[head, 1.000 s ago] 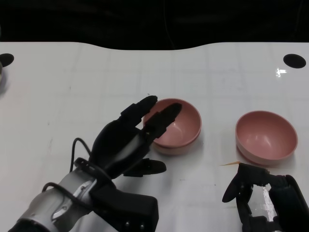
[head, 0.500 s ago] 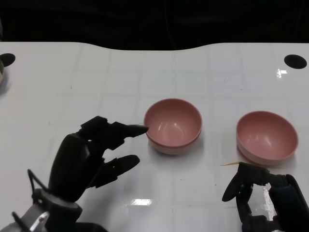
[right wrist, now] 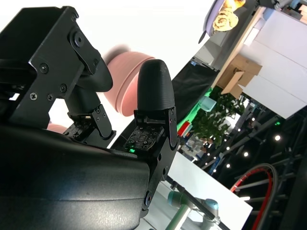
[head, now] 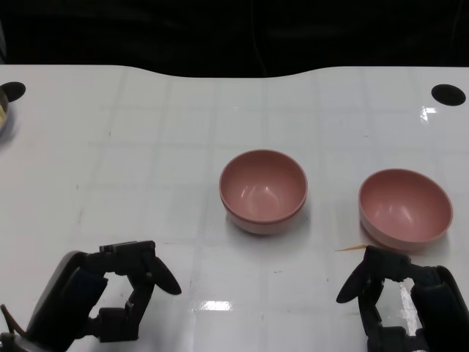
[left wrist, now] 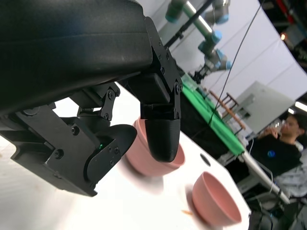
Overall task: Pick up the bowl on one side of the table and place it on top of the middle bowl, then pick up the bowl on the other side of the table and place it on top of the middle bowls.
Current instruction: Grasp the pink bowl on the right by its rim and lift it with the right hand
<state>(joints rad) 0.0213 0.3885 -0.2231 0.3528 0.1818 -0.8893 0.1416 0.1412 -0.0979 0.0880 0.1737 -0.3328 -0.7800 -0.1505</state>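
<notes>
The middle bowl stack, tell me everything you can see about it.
The middle bowl stack is two smooth pink bowls nested, the lower one's rim showing as a line below the upper rim. It stands upright and empty on the white table, apart from the right bowl. Neither hand touches it.

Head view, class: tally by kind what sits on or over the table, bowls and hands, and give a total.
Pink bowls showing: 3, two stacked in the middle and the right bowl.
Black hands: 2, the left hand and the right hand.
Total: 5
</notes>
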